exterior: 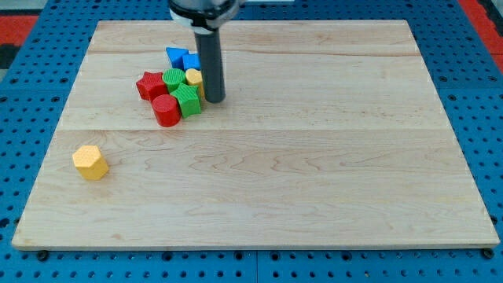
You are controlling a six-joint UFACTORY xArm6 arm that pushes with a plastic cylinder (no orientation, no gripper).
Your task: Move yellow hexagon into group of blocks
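Note:
A yellow hexagon [90, 162] lies alone near the board's left edge, toward the view's bottom. A group of blocks sits at the upper middle-left: a red star [149, 85], a red cylinder [166, 111], a green block [189, 101], another green block [174, 79], a small yellow block [193, 78], and blue blocks [182, 58]. My tip [214, 100] rests on the board just right of the group, next to the green and small yellow blocks. It is far from the yellow hexagon, up and to the right of it.
The wooden board [314, 173] lies on a blue perforated base [31, 102]. The rod's dark mount [203, 9] hangs over the board's top edge.

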